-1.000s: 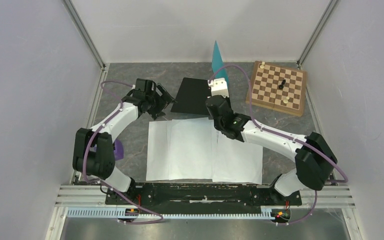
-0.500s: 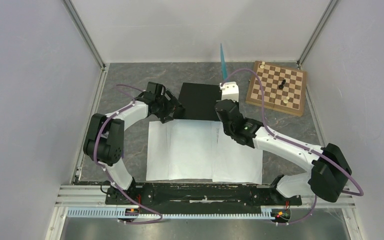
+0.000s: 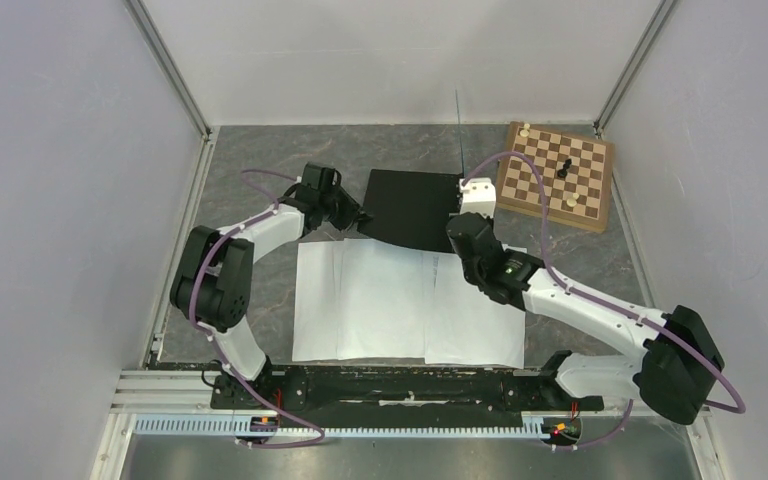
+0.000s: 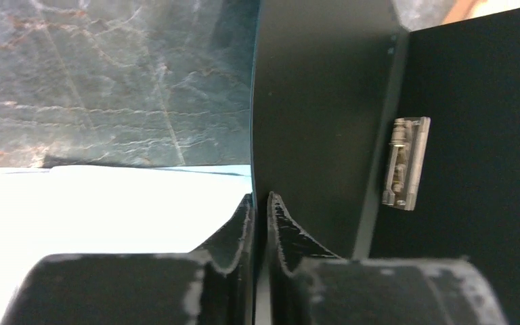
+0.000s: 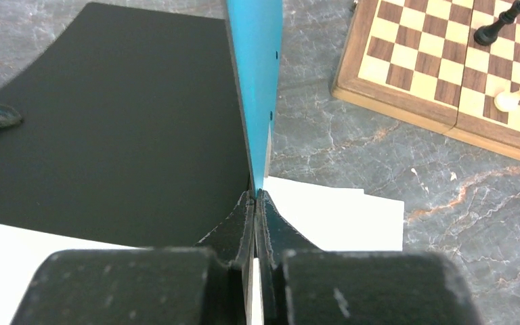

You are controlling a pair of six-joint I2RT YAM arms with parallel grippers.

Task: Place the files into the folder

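Note:
The folder [image 3: 410, 208] lies open at the back of the table, its black inner face [image 5: 122, 122] up and a metal clip [image 4: 406, 162] near the spine. My left gripper [image 3: 358, 217] is shut on the left edge of that lying cover [image 4: 311, 101]; in the left wrist view the gripper [image 4: 261, 203] pinches the thin board. My right gripper [image 3: 461, 190] is shut on the teal cover [image 5: 257, 68], holding it upright, and the gripper [image 5: 256, 198] grips its lower edge. The files [image 3: 410, 300], white sheets, lie overlapped in front of the folder, with one edge under it.
A wooden chessboard [image 3: 558, 175] with a few pieces sits at the back right, close to the raised cover. Grey walls close in the marbled table [image 3: 260, 160] on three sides. A metal rail [image 3: 400, 385] runs along the near edge.
The right gripper has swung the teal cover to the right until it stands edge-on. The left gripper has moved right to the black cover's edge and shut on it.

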